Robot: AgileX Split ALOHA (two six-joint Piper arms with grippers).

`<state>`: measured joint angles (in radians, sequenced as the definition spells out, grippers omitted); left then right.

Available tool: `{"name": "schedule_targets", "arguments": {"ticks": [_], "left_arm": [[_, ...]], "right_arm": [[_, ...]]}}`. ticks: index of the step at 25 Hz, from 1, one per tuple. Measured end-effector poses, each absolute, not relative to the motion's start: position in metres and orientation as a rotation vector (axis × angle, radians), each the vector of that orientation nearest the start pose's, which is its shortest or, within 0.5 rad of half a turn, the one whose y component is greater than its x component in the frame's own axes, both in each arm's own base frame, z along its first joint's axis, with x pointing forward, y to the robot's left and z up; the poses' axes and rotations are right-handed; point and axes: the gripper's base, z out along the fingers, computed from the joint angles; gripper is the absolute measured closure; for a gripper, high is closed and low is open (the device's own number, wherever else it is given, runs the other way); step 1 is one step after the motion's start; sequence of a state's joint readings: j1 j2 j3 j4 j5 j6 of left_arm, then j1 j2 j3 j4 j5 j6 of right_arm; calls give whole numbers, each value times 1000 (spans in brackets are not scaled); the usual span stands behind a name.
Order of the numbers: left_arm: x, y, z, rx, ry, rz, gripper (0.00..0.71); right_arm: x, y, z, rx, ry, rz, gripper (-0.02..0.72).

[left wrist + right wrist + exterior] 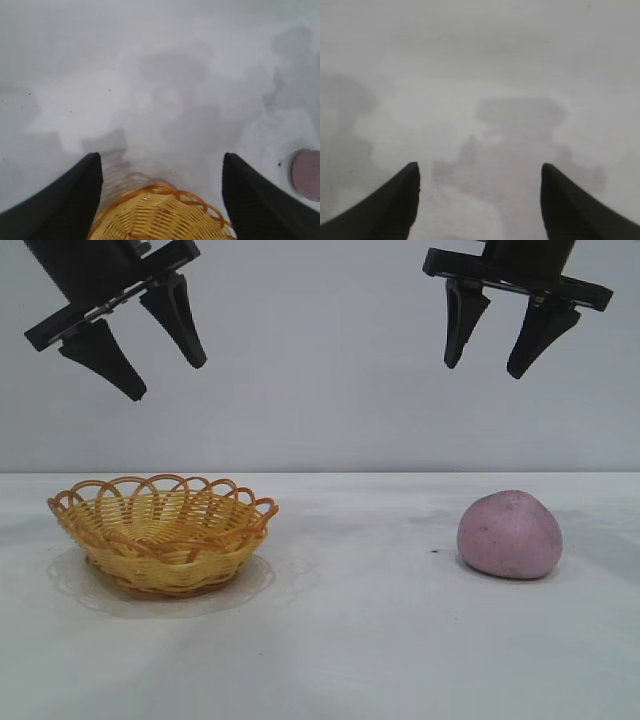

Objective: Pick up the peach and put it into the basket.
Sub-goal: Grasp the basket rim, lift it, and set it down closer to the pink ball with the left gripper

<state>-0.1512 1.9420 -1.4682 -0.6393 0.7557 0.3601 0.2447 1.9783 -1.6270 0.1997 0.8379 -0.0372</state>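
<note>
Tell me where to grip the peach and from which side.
Grip the peach across its widest middle, coming straight down from above with the right claw, which hangs open over it. It sits alone on the table, rounded, sides unobstructed.

the black left gripper [168,380] hangs high, tilted, fingers spread, nothing between; the black right gripper [484,370] hangs high, seemingly more upright, likewise spread.

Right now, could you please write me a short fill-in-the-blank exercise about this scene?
1. The peach lies on the ____.
2. The basket holds ____.
3. The left hand hangs above the ____, fingers apart.
4. The right hand hangs open above the ____.

Missing words: table; nothing; basket; peach
</note>
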Motion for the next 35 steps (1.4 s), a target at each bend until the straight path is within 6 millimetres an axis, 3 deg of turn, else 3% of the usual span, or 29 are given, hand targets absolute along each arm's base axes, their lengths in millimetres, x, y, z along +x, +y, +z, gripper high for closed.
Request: {"name": "schedule_targets", "arguments": {"ticks": [5,17,22,27,35], "left_arm": [[408,-100,225,216,2621,-647,229],[396,-92,239,780,2721,-456,229],[392,-100,242,1010,2695,-365,229],[390,-117,223,1194,2715,-254,229],[402,-122,187,1256,2775,-218,229]], "right_arm": [[420,119,243,-246,2669,307,277],[420,119,243,-246,2671,307,277],[420,119,243,-247,2673,307,277],[420,119,243,-247,2675,307,277],[419,119,242,-249,2677,307,277]]}}
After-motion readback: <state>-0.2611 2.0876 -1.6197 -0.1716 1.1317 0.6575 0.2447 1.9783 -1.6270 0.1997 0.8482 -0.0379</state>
